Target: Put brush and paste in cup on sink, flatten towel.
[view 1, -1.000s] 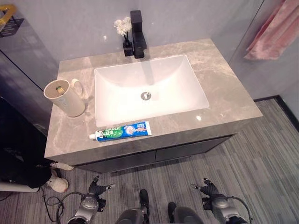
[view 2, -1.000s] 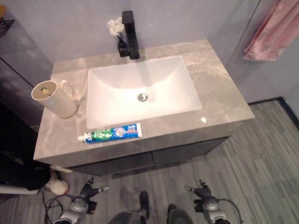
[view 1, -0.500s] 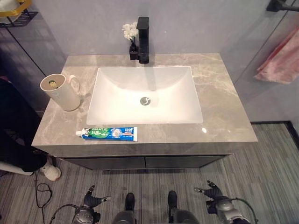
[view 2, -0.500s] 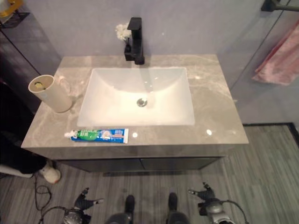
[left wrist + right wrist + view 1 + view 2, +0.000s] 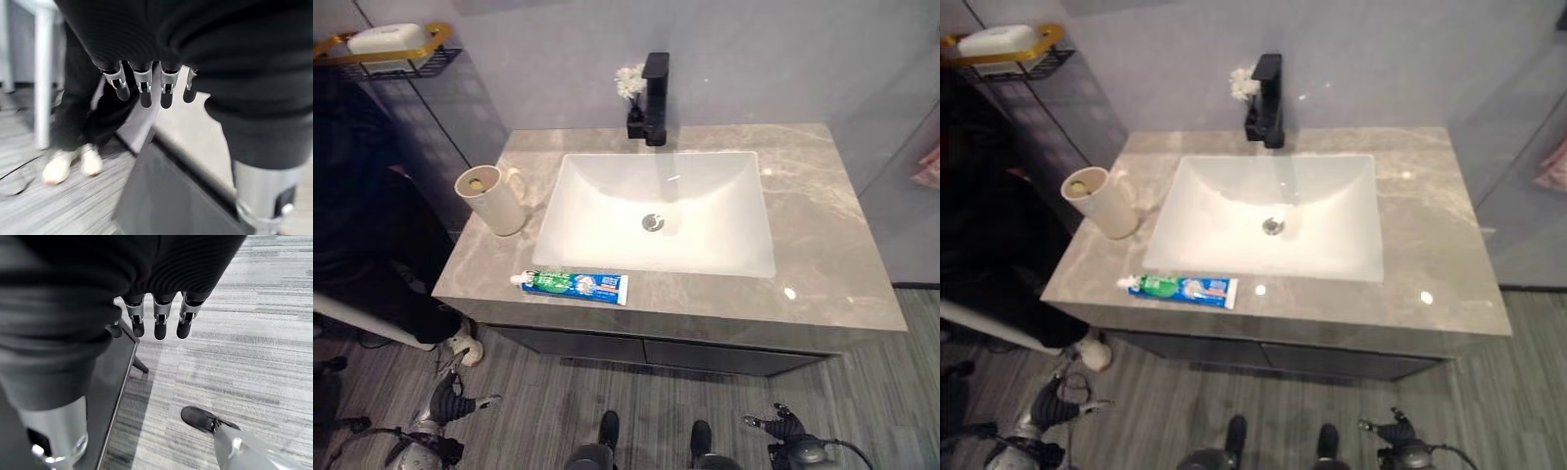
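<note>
A cream cup (image 5: 492, 200) with a handle stands on the grey stone counter (image 5: 822, 257), left of the white basin (image 5: 658, 211). Something small and yellowish shows inside it. A blue and green toothpaste tube (image 5: 573, 285) lies flat near the counter's front edge, in front of the basin's left corner. A sliver of pink towel (image 5: 930, 164) hangs at the far right. My left hand (image 5: 448, 401) hangs low over the floor by the cabinet's left corner, open and empty, its fingers (image 5: 143, 88) relaxed. My right hand (image 5: 785, 429) hangs low at the right, open and empty.
A black faucet (image 5: 654, 86) with small white flowers (image 5: 628, 80) beside it stands behind the basin. A gold wire shelf with a soap bar (image 5: 384, 39) hangs on the wall upper left. A person in dark trousers and white shoes (image 5: 63, 166) stands left of the cabinet.
The whole picture has shifted, so the camera has moved: the shelf and person at the left now show more, the towel less. Cup and tube lie as before. My left hand has risen; my right stays low.
</note>
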You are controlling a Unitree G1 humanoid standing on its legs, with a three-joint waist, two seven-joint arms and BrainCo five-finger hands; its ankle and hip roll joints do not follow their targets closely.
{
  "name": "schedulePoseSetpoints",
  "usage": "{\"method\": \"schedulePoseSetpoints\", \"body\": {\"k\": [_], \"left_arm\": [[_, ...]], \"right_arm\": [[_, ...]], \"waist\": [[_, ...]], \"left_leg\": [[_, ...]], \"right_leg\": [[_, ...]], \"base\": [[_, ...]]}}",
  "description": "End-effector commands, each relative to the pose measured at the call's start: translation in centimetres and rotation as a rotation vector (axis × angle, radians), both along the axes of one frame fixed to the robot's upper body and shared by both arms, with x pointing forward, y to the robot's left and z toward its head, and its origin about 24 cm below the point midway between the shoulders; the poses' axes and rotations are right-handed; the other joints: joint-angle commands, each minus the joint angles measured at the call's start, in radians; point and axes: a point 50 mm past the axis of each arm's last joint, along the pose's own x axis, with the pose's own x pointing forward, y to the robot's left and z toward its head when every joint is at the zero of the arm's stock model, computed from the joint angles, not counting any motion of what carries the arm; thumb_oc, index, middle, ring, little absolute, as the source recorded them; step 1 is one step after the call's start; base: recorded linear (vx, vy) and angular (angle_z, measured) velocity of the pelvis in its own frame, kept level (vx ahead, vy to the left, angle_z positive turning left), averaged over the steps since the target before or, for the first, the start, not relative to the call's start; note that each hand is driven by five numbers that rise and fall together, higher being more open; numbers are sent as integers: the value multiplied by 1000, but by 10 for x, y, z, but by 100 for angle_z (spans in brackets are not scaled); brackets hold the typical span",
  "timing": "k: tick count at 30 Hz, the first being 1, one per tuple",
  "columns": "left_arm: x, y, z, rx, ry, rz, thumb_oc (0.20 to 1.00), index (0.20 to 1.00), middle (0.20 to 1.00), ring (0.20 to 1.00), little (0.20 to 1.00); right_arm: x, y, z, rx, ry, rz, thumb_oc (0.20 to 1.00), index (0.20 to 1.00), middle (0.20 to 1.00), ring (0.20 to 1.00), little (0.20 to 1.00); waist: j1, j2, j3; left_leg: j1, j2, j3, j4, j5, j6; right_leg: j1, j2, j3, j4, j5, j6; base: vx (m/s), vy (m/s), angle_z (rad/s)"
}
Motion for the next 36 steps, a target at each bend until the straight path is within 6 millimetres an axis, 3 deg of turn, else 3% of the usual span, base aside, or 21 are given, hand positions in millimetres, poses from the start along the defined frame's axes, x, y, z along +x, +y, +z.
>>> {"method": "schedulePoseSetpoints", "body": {"k": [1, 7, 10, 22, 30, 36], "left_arm": [[26, 22, 51, 133, -228, -9, 1000, 1000, 1000, 1000, 1000], [36, 40, 104, 153, -490, 87, 1000, 1000, 1000, 1000, 1000], [40, 39, 117, 117, -557, 91, 1000, 1000, 1000, 1000, 1000], [70, 8, 178, -92, -707, -172, 1000, 1000, 1000, 1000, 1000], [75, 1, 187, -52, -611, -291, 1000, 1000, 1000, 1000, 1000], [77, -1, 178, -26, -506, -330, 1000, 1000, 1000, 1000, 1000]], "right_arm": [[16, 8, 2, 14, -29, 11, 1000, 1000, 1000, 1000, 1000], [11, 10, -1, 11, 7, 30, 1000, 1000, 1000, 1000, 1000], [8, 9, -2, 13, 18, 32, 1000, 1000, 1000, 1000, 1000], [-5, 5, -5, 44, 57, 9, 1000, 1000, 1000, 1000, 1000], [-10, 7, -7, 67, 78, 1, 1000, 1000, 1000, 1000, 1000], [-13, 6, -8, 62, 87, 6, 1000, 1000, 1000, 1000, 1000]], "waist": [[1, -62, 9], [-1, -55, 5], [-5, -52, 5], [-55, -32, 3], [-72, -25, 1], [-82, -20, 2]], "left_leg": [[-3, -44, 32, 10, -8, 8], [-1, -46, 35, 10, -14, 5], [-1, -45, 42, 10, -16, 5], [-20, -41, 91, 10, -25, 5], [-24, -40, 117, 10, -32, 4], [-16, -41, 121, 10, -38, 6]], "right_leg": [[6, -79, -4, 14, 19, 93], [4, -86, -4, 9, 24, 95], [-1, -86, 2, 8, 26, 95], [-63, -85, 69, 7, 47, 104], [-88, -86, 99, 7, 54, 109], [-83, -88, 104, 7, 50, 111]], "base": [[25, 6, 5], [7, 0, 4], [0, 0, 0], [3, 21, -17], [11, 23, -15], [21, 8, -5]]}}
